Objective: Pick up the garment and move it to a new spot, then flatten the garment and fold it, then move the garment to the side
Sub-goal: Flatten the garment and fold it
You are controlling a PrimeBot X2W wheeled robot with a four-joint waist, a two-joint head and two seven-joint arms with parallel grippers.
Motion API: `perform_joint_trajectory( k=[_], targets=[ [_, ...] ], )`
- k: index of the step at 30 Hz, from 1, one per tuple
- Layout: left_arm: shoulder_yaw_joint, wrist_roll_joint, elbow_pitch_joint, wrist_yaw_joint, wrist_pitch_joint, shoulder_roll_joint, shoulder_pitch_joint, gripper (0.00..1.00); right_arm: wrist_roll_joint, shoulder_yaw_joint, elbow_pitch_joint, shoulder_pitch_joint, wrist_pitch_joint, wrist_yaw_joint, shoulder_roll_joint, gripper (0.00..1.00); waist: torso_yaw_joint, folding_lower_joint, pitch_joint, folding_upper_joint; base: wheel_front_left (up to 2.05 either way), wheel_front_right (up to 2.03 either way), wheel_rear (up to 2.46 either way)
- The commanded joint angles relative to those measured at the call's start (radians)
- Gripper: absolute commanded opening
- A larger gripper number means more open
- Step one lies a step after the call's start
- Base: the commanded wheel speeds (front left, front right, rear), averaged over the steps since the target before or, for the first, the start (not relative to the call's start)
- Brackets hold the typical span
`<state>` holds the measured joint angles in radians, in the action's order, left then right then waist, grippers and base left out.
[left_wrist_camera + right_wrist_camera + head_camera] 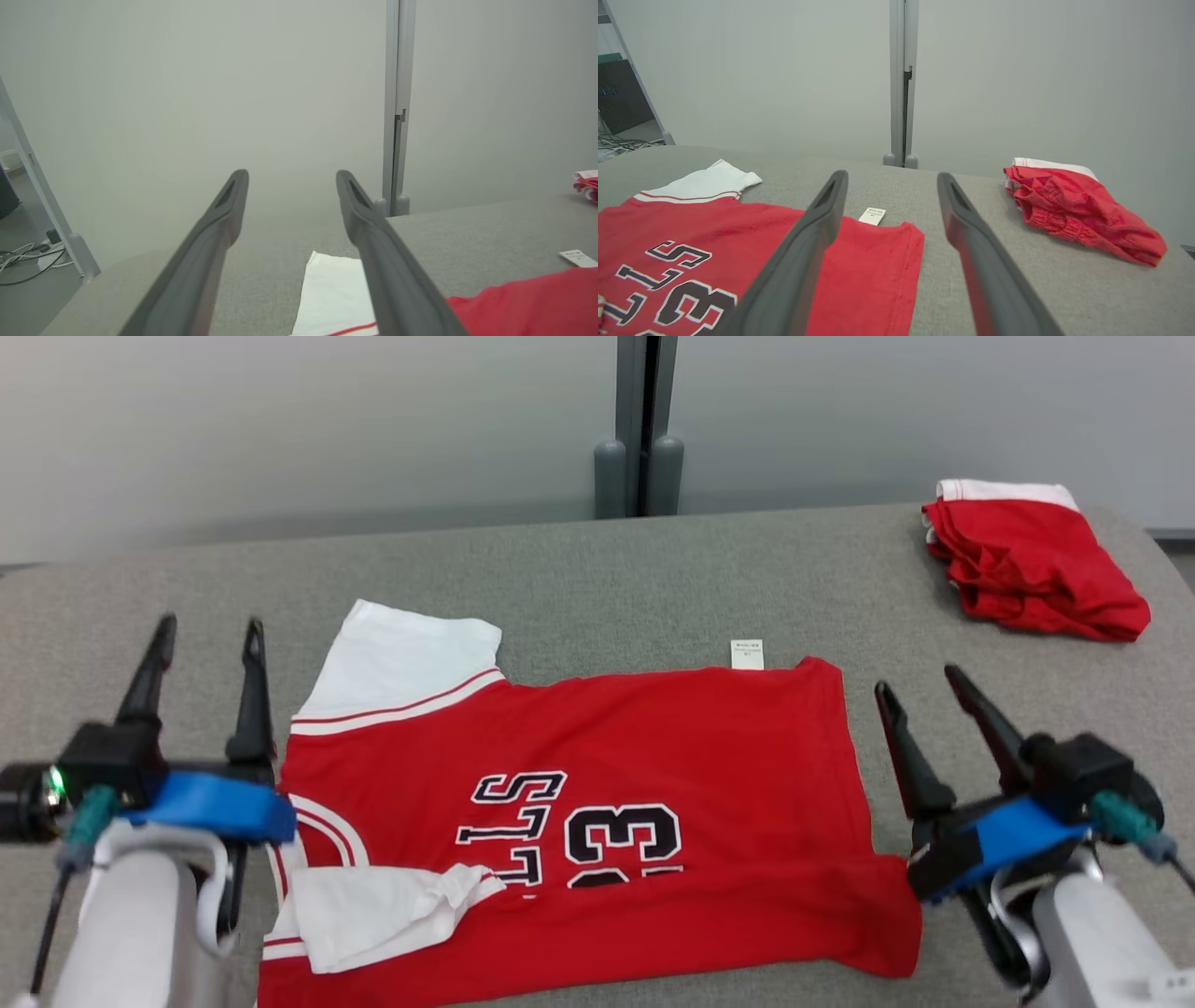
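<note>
The garment (pixel 597 803) is a red shirt with white sleeves and black lettering, spread sideways on the grey table (pixel 607 579). Its far white sleeve lies flat and the near sleeve is crumpled over the chest. A white label pokes out from the far side edge near the hem. My left gripper (pixel 207 635) hovers open beside the collar end, holding nothing. At the hem end my right gripper (pixel 920 677) also stands open and empty. The left wrist view has the white sleeve (pixel 331 289) between the fingers (pixel 210 252). In the right wrist view the red hem (pixel 878 270) lies below the open fingers (pixel 971 242).
A second red garment (pixel 1032 560), folded with a white edge, lies at the table's far right corner (pixel 1078 210). A pale wall with a grey post (pixel 639 429) rises behind the table. Cables lie on the floor at the left (pixel 28 261).
</note>
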<state>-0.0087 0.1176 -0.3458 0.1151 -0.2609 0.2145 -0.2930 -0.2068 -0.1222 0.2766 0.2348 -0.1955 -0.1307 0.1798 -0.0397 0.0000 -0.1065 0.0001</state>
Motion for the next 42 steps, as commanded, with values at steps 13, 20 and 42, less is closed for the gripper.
perform_joint_trajectory(
  k=[13, 20, 42],
  targets=[
    [-0.224, 0.198, -0.256, 0.015, 0.204, 0.154, -0.523, 1.00, -0.139, -0.113, 0.015, 0.353, 0.256, 0.000, 0.114, 1.00, -0.048, 0.0000, -0.277, -0.0001, 0.00, 0.00, 0.00],
    [-0.393, 0.361, -0.372, 0.015, 0.341, 0.225, -0.642, 1.00, -0.170, -0.154, 0.033, 0.415, 0.268, 0.000, 0.128, 1.00, -0.077, 0.0000, -0.363, -0.0001, 0.00, 0.00, 0.00],
    [-0.624, 0.681, -0.515, 0.016, 0.479, 0.287, -0.688, 1.00, -0.221, -0.233, 0.113, 0.482, 0.248, 0.000, 0.133, 1.00, -0.108, 0.0000, -0.426, -0.0001, 0.00, 0.00, 0.00]
  ],
)
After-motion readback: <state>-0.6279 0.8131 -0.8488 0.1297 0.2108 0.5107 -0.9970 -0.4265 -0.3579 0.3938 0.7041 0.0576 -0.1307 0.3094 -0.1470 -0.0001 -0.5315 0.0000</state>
